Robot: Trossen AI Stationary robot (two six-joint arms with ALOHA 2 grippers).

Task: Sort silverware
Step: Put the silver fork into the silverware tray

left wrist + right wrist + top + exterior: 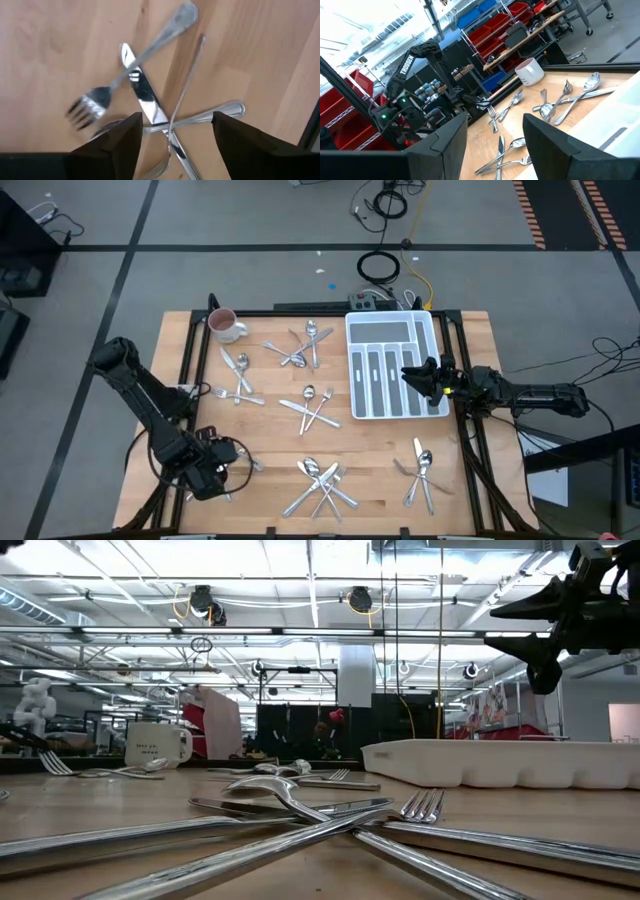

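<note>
Fingers of the left gripper (172,137) stood partly open, empty, above crossed silverware (150,100) far from the tray (392,367); next, probably descend and close.

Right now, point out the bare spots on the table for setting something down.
Bare wood lies between the mug and the tray along the far edge, and between the tray and the near-right cutlery pile. The middle is crowded with cutlery clusters; the left hand covers the near-left pile.
</note>
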